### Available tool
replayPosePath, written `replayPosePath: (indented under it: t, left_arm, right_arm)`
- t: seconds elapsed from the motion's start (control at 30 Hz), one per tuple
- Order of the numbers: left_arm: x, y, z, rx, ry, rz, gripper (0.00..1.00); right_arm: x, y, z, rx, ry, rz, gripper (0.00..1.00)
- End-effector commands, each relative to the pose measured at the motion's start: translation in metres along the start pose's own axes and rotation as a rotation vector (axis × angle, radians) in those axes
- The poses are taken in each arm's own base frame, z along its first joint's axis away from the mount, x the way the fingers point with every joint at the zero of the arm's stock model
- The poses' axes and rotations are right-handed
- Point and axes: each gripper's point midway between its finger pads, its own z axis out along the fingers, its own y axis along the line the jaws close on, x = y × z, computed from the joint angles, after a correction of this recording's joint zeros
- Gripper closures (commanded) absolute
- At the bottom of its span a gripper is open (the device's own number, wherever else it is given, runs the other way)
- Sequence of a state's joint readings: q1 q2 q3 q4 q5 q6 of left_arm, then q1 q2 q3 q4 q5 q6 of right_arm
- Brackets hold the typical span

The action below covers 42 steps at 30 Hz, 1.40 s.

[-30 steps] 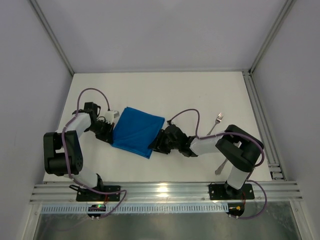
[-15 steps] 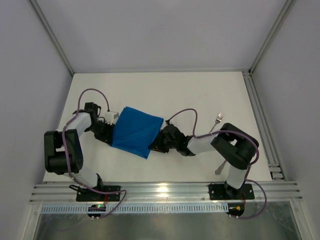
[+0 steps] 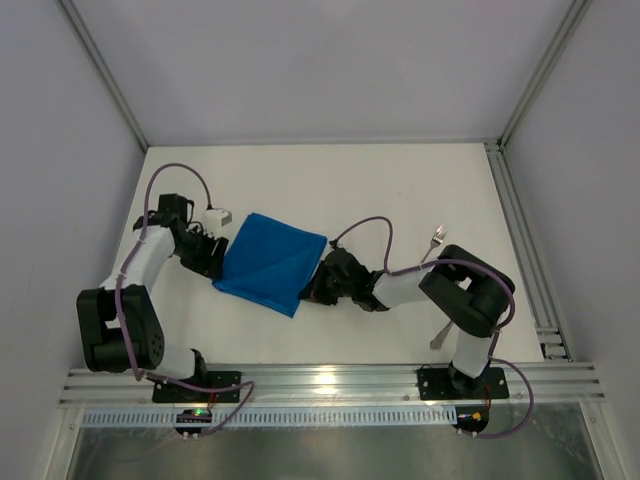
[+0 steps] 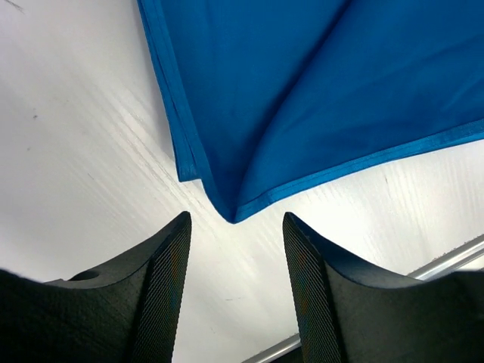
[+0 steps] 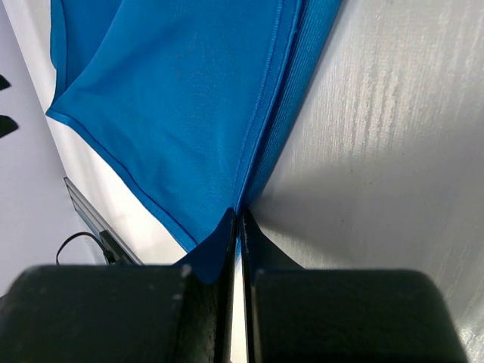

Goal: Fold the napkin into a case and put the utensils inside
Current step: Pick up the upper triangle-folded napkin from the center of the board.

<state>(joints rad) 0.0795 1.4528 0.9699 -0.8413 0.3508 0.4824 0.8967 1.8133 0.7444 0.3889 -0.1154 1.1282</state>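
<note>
The napkin (image 3: 268,263) lay flat on the white counter (image 3: 350,190), left of centre, between the two arms. It showed as a broad slanted four-sided shape. Doubled hems in both wrist views suggested it was folded at least once, but it was not yet a narrow case.

At its near right corner, the right gripper (image 5: 237,219) had its jaws pressed together on the cloth's edge, pinching the napkin's (image 5: 189,113) layers low against the counter. At the left side, the left gripper (image 4: 236,227) held its jaws spread, with a pointed corner of the napkin (image 4: 318,91) lying just ahead of the gap and neither pad touching it.

Well apart on the right side lay the fork (image 3: 432,245), its tines pointing away from the arms. A second utensil (image 3: 440,337) lay nearer the right arm's base and was mostly hidden by the arm — its type could not be told.

Judged from this, the task was in its early half. Further folding into a slim case remained, and both utensils had yet to be picked up and slid inside.
</note>
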Motion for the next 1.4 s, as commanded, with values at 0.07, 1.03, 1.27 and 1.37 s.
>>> replayPosePath:
  t: [0.07, 1.03, 1.27, 1.37]
  left_arm:
    - [-0.030, -0.015, -0.034, 0.042, -0.119, 0.035, 0.45]
    - [0.000, -0.162, 0.081, 0.048, -0.015, 1.146, 0.14]
    - [0.010, -0.154, 0.092, 0.034, 0.025, 1.162, 0.36]
    - [0.014, -0.152, 0.097, 0.031, 0.037, 1.162, 0.52]
  right_arm:
    - [-0.004, -0.007, 0.004, 0.019, -0.014, -0.030, 0.96]
    - [-0.018, 0.016, -0.001, -0.065, 0.010, -0.060, 0.96]
    - [-0.021, 0.019, -0.004, -0.076, 0.007, -0.067, 0.96]
    - [-0.021, 0.019, -0.005, -0.076, 0.010, -0.067, 0.96]
